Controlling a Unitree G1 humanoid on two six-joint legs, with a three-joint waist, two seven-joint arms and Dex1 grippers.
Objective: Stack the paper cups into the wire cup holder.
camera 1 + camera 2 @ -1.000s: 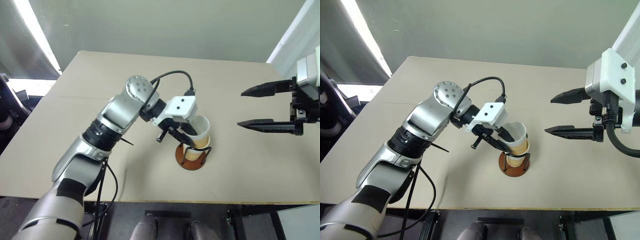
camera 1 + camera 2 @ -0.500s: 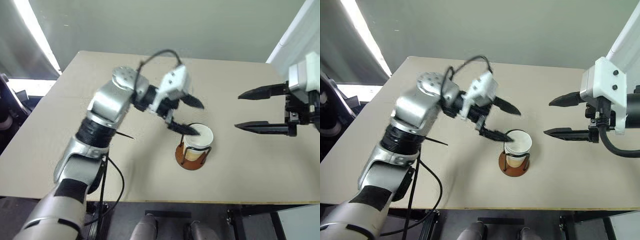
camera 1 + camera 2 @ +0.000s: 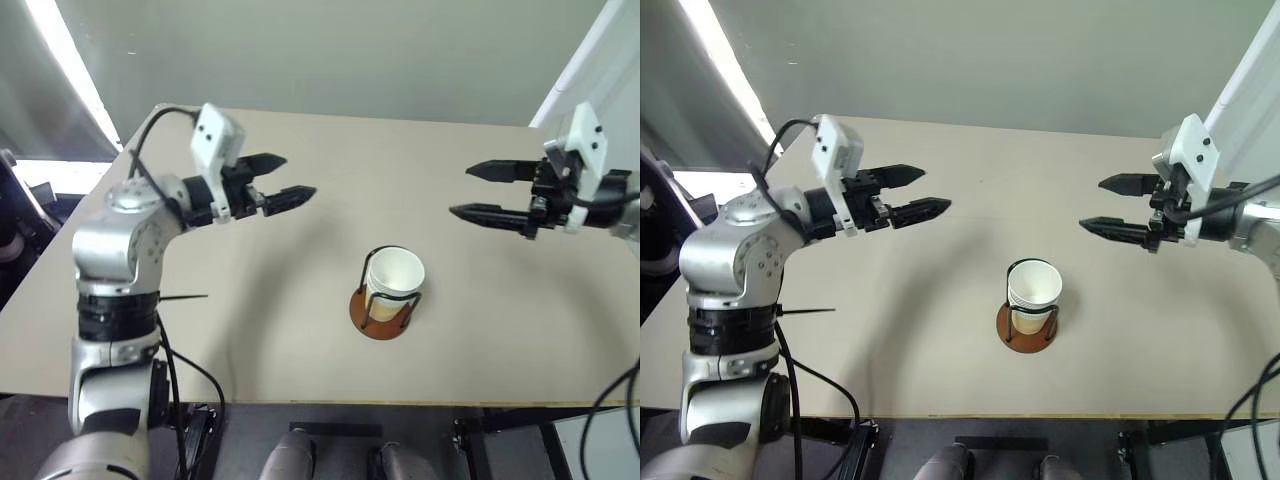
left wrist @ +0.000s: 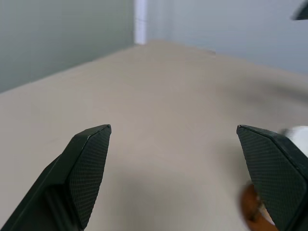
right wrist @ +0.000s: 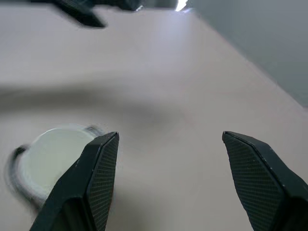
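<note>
The paper cups sit nested in one stack inside the wire cup holder, which stands on the tan table toward its near edge, a little right of the middle. The top cup's white rim and white inside face up, and a strip of tan-yellow side shows lower down between the thin black wires; how many cups are in the stack cannot be told from above. The round reddish-brown base rests flat on the table. The left gripper is held above the table to the far left of the holder, well apart from it, its two black fingers spread wide with nothing between them and pointing roughly level toward the right. The right gripper is held above the table to the far right of the holder, also well apart from it, its fingers likewise parted and empty, pointing toward the left. The two grippers face each other across the table.
</note>
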